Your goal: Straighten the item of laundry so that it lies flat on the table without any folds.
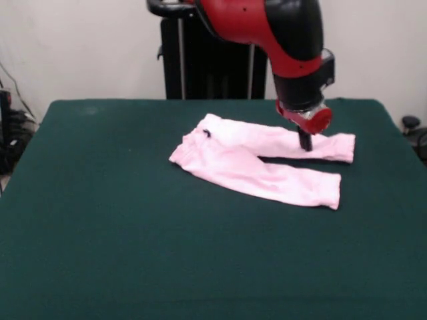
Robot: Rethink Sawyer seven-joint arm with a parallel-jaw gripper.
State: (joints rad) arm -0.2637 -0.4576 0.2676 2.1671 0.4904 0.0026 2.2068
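Note:
Pale pink baby trousers (257, 163) lie on the dark green table (133, 220), right of its middle. The waistband, with a tiny dark bow (206, 133), points left. Both legs run to the right, their cuffs (333, 190) apart, one leg behind the other. The cloth looks mostly flat with slight wrinkles near the waistband. My gripper (305, 142) comes down from the red and black arm (293, 47) onto the far leg near its cuff. Its dark tip touches or is just above the cloth. I cannot tell if it is open or shut.
The robot's black pedestal (210, 63) stands behind the table's far edge. Cables and dark gear (10, 133) sit at the left beyond the table. A dark object (410, 123) is off the right edge.

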